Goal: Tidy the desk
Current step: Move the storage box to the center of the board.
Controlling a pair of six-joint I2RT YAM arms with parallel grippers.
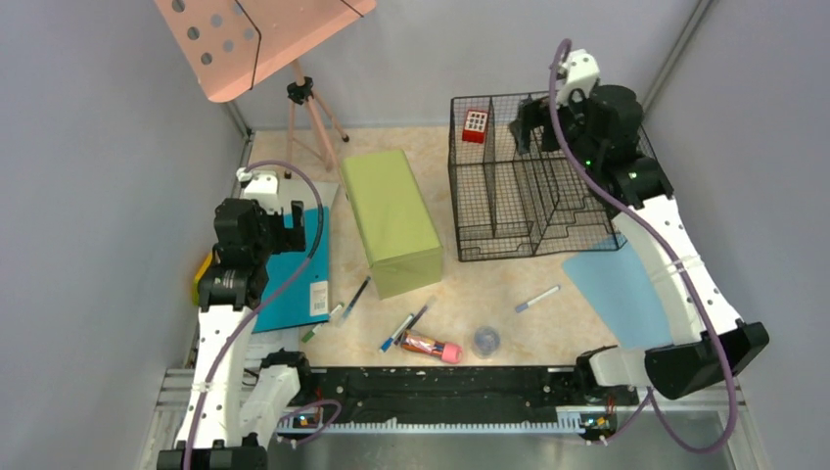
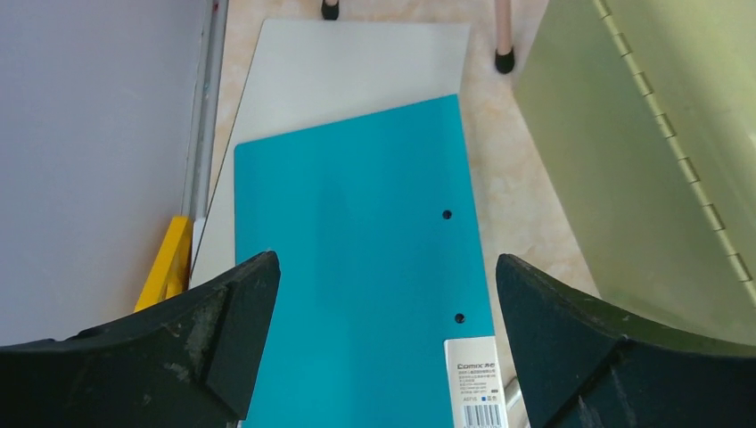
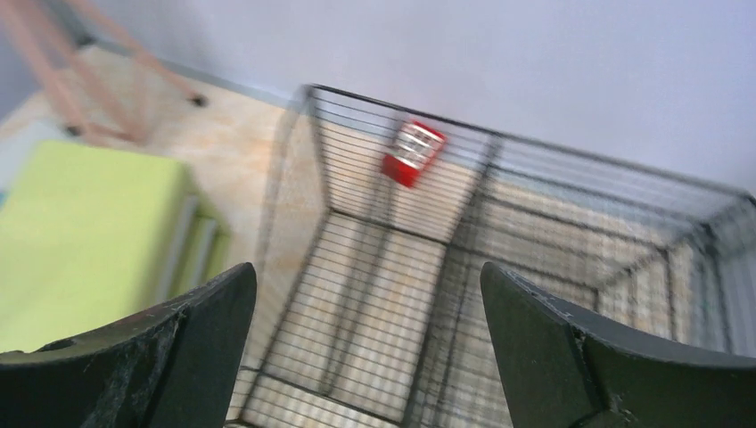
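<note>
The desk (image 1: 489,294) is a beige marble top strewn with stationery. My left gripper (image 1: 294,219) hovers open over a teal folder (image 2: 357,250) that lies on a white sheet (image 2: 357,71); nothing is between its fingers (image 2: 385,263). Over the back of a black wire basket (image 1: 455,176), my right gripper (image 1: 533,122) stands open and empty (image 3: 367,272). A small red block (image 3: 413,153) sits in the basket's back left corner (image 1: 475,125).
An olive-green box (image 1: 391,220) lies mid-desk. A light blue folder (image 1: 617,284) lies right of centre. Pens (image 1: 354,294), a marker (image 1: 536,298), a pink tube (image 1: 431,345) and a round cap (image 1: 486,340) lie near the front. A yellow object (image 2: 168,263) rests by the left wall. A pink stand (image 1: 254,39) rises at the back left.
</note>
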